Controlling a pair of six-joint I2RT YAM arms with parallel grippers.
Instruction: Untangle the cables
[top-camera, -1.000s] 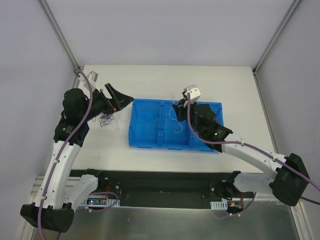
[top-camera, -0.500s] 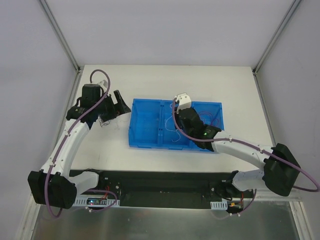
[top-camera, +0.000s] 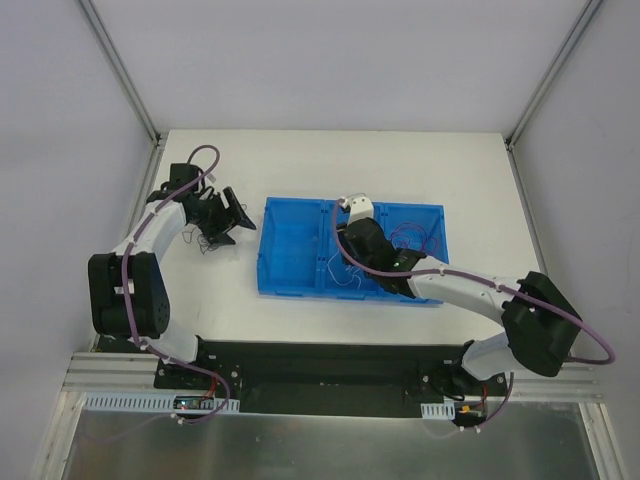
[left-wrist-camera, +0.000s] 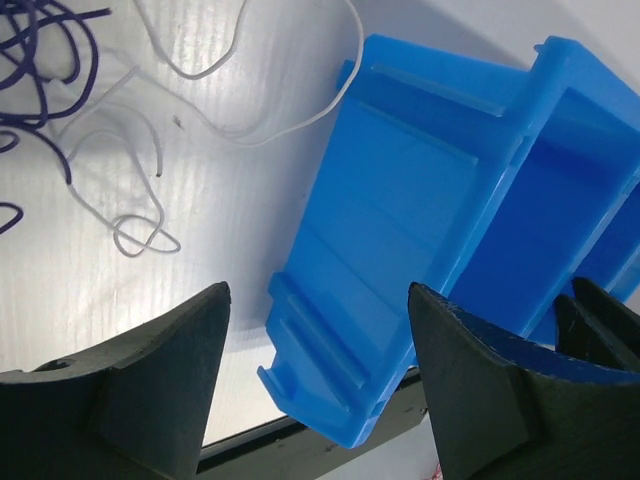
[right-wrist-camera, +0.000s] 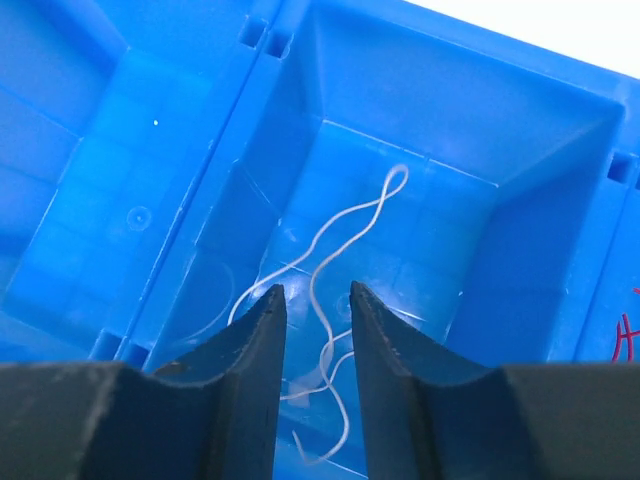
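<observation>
The cell is presenting a white table (top-camera: 480, 170) walled by pale panels (top-camera: 60, 100), with a blue bin (top-camera: 290, 250) at its centre. We are reading the left gripper (left-wrist-camera: 318, 292) as standing wide apart and holding nothing. Its jaws are framing the bin's outer left wall, not the wires.

The loose clump of cables (top-camera: 210, 240), dark purple and white, is lying on the table just beside that wall. In the left wrist view it is sitting off to the upper left, outside the jaws. We are judging that the coming move is turning on this offset. The left arm is by far the nearer, and its gripper is needing to shift sideways, away from the bin, before closing. The strands are curling, so no single long axis is showing.

The right gripper (right-wrist-camera: 314, 295) is hanging over the middle compartment (right-wrist-camera: 430, 120), jaws parted only narrowly, nothing pinched. A white cable (right-wrist-camera: 345, 225) is lying on the floor there, running roughly along the gap. A purple cable (top-camera: 415, 238) is lying in the right compartment (top-camera: 430, 215).
</observation>
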